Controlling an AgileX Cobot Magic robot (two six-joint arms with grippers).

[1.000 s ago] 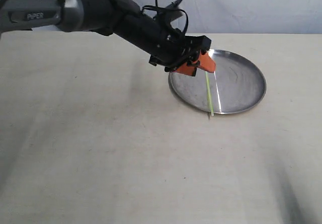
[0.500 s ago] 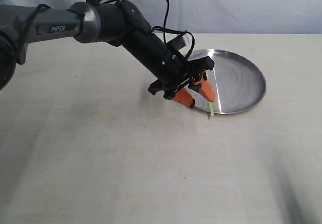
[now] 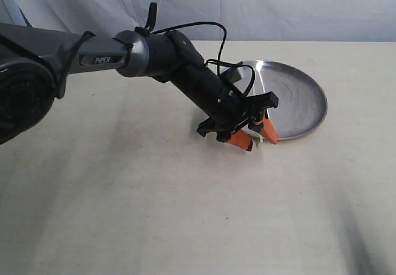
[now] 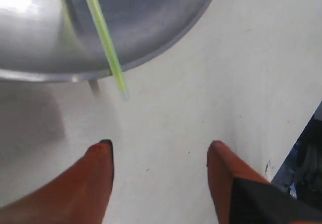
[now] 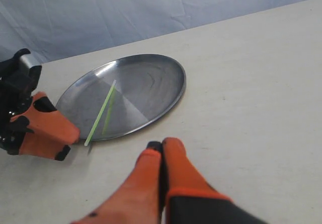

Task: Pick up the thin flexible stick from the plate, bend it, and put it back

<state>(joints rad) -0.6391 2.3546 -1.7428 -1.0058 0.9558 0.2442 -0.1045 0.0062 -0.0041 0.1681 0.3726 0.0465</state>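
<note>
exterior view: left gripper (image 3: pixel 257 138) reaches across from the left to the near rim of the plate (image 3: pixel 300 102), its orange fingers spread and angled down at the table (image 3: pixel 154 213). the fingers cover what lies at the rim (too small to make out here).

left wrist view: stick (image 4: pixel 103 32), thin and yellow-green, lies across the shiny plate (image 4: pixel 161 27) with one pale tip poking out past the rim, over the table. the two fingers (image 4: pixel 95 183) stand wide apart with nothing between them, short of that tip and not touching it.

right wrist view: right gripper (image 5: pixel 161 151) hangs over bare table near the plate, jaws pressed together on nothing. the stick (image 5: pixel 100 114) lies straight, its overhanging end just beside the left gripper's fingers.
</note>
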